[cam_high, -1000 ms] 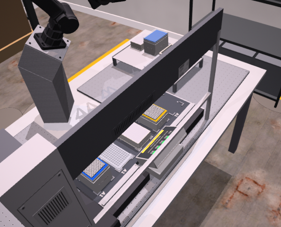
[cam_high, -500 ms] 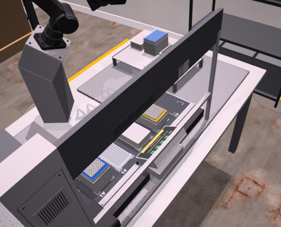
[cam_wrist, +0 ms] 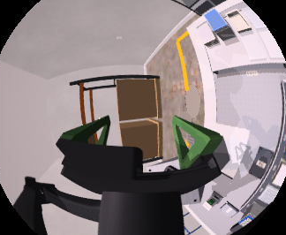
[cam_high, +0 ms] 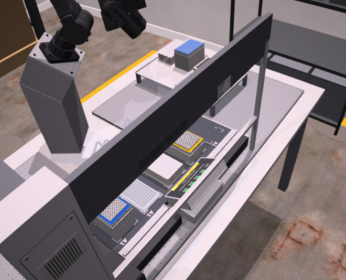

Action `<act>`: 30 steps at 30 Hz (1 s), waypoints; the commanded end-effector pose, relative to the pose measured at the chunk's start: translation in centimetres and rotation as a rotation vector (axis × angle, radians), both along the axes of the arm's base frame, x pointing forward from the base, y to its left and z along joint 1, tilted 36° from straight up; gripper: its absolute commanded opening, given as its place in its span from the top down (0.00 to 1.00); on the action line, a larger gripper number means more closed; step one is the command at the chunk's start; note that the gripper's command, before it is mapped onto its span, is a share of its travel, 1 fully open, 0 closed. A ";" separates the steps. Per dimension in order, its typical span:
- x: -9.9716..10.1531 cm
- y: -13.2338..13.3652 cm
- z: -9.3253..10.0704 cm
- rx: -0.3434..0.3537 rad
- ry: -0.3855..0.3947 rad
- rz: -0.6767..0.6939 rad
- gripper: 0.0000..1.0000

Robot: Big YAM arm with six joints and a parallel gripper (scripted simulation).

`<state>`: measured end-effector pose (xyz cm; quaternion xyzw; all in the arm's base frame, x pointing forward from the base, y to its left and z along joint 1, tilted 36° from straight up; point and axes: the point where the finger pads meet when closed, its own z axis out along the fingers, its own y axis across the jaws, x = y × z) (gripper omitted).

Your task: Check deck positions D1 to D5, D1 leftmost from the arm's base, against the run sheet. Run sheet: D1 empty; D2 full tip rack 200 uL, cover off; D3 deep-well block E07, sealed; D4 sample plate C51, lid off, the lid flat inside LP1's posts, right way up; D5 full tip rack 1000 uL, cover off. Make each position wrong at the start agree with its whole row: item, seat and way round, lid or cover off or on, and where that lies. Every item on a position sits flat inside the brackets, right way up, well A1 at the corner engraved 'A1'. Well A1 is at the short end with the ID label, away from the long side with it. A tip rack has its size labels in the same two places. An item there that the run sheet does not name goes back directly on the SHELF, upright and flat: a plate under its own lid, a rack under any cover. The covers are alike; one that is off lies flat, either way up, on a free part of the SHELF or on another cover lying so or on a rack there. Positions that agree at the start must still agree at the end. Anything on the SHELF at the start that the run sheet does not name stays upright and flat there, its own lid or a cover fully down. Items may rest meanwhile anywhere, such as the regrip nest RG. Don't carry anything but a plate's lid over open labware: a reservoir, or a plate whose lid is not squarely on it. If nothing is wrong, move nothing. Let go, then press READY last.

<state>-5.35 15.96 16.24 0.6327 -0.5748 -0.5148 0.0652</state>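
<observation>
Deck row, top view, left to right:
- One tip rack with a blue-edged open tip field (cam_high: 114, 210), uncovered, seated in brackets; "A1" (cam_high: 123, 240) engraved in white on the dark deck at its near corner.
- One clear multi-well sample plate (cam_high: 140, 195), no lid on it, just beside the blue rack; a second "A1" mark (cam_high: 149, 213) by its corner.
- One grey deep-well block with a flat white sealed top (cam_high: 164, 169).
- One tip rack with a yellow-edged open tip field (cam_high: 187, 141), uncovered; a third "A1" mark (cam_high: 214, 143) beside it.
- One bare deck position with white corner brackets (cam_high: 219, 129) at the far right end.

Raised white shelf (cam_high: 155, 76), well apart behind the deck: one grey tip rack under a blue cover (cam_high: 188, 54); one smaller pale grey item (cam_high: 166, 57) just beside it, kind not discernible.

Fixtures: one long dark gantry beam (cam_high: 179, 114) crossing over the deck; one slanted panel with a yellow bar and green lights (cam_high: 188, 178), its lettering too small to read; one grey pedestal (cam_high: 54, 102) bearing the black arm.

Tool: one black gripper with green fingers, raised well above the bench, jaws spread wide with nothing between them.

Surface and room: white table (cam_high: 312, 90) with perforated grey plates; mottled brown floor with a yellow line (cam_high: 119, 75); brown cabinet visible in the wrist view.
</observation>
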 end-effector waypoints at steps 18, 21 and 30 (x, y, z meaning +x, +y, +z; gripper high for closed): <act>9.3 -2.4 -2.9 -0.010 -0.162 -0.282 0.00; 10.5 -3.1 -3.1 -0.038 -0.153 -0.338 0.00; 14.1 -4.8 -4.3 -0.107 -0.147 -0.508 0.00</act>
